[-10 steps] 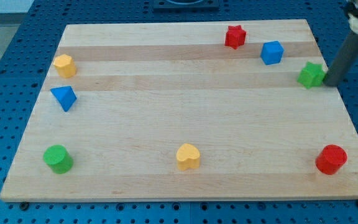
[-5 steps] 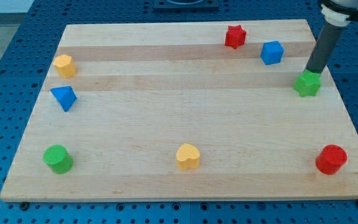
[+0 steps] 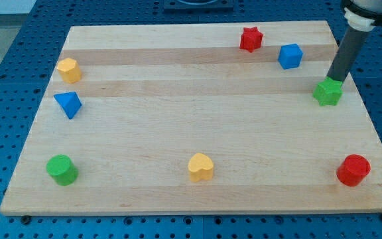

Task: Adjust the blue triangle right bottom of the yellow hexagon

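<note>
The blue triangle (image 3: 67, 104) lies near the board's left edge, just below the yellow hexagon (image 3: 69, 69). My tip (image 3: 331, 80) is far across the board at the right edge, touching the top of the green star block (image 3: 327, 92). The dark rod rises from there toward the view's top right.
A red star (image 3: 250, 38) and a blue cube (image 3: 290, 56) sit near the top right. A red cylinder (image 3: 353, 170) is at the bottom right, a yellow heart (image 3: 201, 166) at bottom centre, a green cylinder (image 3: 62, 169) at bottom left. All rest on the wooden board (image 3: 191, 119).
My tip moved from the green star's right side to just above it, and the star slid slightly down and left. In the last half second almost nothing moved.
</note>
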